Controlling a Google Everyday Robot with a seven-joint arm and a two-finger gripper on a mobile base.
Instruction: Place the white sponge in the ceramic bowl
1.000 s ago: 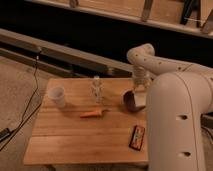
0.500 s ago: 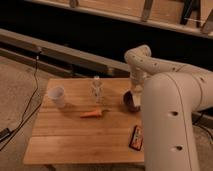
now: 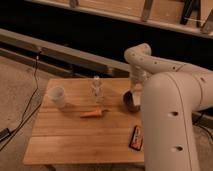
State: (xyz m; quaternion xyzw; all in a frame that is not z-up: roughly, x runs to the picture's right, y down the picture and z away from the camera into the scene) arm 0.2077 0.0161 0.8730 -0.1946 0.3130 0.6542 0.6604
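The white arm [image 3: 170,115] fills the right of the view, curving up and back down over the right edge of the wooden desk [image 3: 75,135]. Its gripper [image 3: 134,86] hangs directly above the ceramic bowl [image 3: 130,101], which sits at the desk's right side, partly hidden behind the arm. The coming move looks like a lift up and away, bowl right beneath the gripper. The white sponge is at the bowl, right by the gripper; what the gripper holds I cannot tell. Left of the bowl stand a clear bottle [image 3: 97,90], an orange carrot [image 3: 93,114] and a white cup [image 3: 57,96].
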